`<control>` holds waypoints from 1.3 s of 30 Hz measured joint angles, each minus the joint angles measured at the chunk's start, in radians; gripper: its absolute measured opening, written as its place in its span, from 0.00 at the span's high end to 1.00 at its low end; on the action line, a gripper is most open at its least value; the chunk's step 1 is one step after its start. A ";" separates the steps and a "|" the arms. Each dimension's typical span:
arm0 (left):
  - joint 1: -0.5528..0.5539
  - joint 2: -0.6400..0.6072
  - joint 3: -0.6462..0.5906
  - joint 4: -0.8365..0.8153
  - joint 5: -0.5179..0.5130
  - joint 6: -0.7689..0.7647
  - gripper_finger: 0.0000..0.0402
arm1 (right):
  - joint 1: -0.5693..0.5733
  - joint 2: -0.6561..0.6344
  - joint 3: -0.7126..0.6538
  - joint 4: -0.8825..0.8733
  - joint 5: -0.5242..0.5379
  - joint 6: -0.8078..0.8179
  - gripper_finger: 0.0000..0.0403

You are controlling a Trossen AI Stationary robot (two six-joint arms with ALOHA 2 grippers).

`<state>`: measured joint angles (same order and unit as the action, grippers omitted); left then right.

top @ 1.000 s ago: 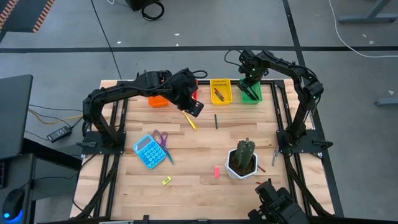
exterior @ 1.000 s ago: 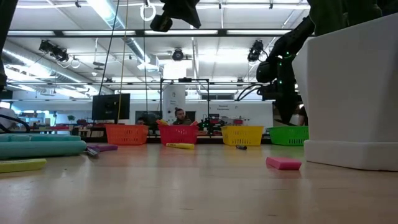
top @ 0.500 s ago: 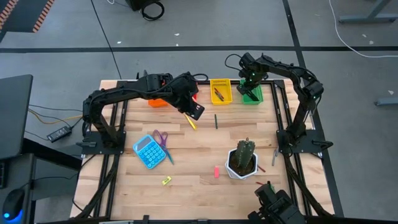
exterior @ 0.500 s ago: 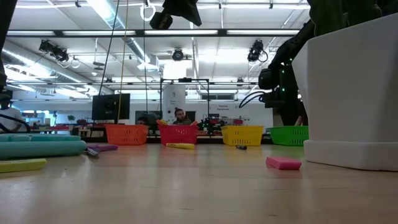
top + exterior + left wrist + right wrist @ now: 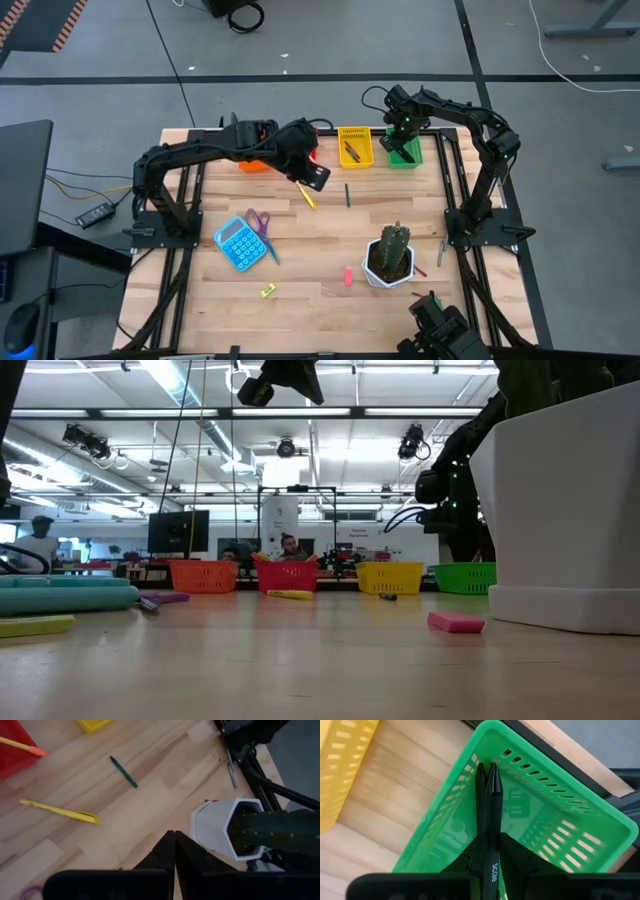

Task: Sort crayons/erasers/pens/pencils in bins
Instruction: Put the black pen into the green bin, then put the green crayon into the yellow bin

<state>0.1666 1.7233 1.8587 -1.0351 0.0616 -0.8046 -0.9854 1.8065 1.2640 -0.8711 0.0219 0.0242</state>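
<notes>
Left gripper (image 5: 316,177): clamped shut, empty, hovering above yellow pen (image 5: 305,195) near the red bin (image 5: 15,750), arm stretched rightward. Right gripper (image 5: 487,837): clamped on black pen (image 5: 492,805), poised over far green bin (image 5: 520,810), arm folded.

Four slotted bins in a row: one orange (image 5: 253,163), one red (image 5: 290,575), one yellow (image 5: 355,146), one green (image 5: 404,152).

Five pens in all: two black pens (image 5: 487,790) side by side above the green bin, plus three loose on the wood, namely one yellow pen (image 5: 306,195), one dark green pen (image 5: 347,194) and one grey pen (image 5: 232,767) at the table's edge.

Two erasers: one pink (image 5: 348,276), one yellow-green (image 5: 267,291).

One pencil (image 5: 22,745) with an orange tip, in the red bin.

A few sticks in the yellow bin, too small to count.

One blue calculator (image 5: 238,243).

One pair of purple-handled scissors (image 5: 260,225).

One white pot with a cactus (image 5: 390,258).

Two dark robot arms: left (image 5: 200,150), right (image 5: 480,125).
</notes>
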 joint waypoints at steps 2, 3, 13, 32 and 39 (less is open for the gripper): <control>-0.010 0.000 0.000 0.000 -0.025 -0.015 0.97 | 0.000 0.000 0.000 0.000 0.000 0.001 0.86; -0.016 0.000 0.000 0.000 -0.033 -0.024 0.97 | 0.000 0.000 0.000 0.000 -0.001 0.002 0.84; -0.088 0.000 0.000 0.000 -0.132 -0.085 0.95 | 0.000 -0.007 0.000 -0.007 -0.001 -0.030 0.69; -0.100 0.000 0.000 0.029 -0.419 -0.114 0.91 | 0.049 -0.348 0.000 -0.166 -0.075 0.172 0.67; -0.048 0.000 0.000 0.037 -0.427 0.008 0.91 | 0.188 -0.396 0.000 -0.250 -0.081 0.342 0.67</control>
<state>0.1187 1.7233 1.8587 -0.9981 -0.3650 -0.7970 -0.7975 1.4101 1.2644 -1.1208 -0.0592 0.3667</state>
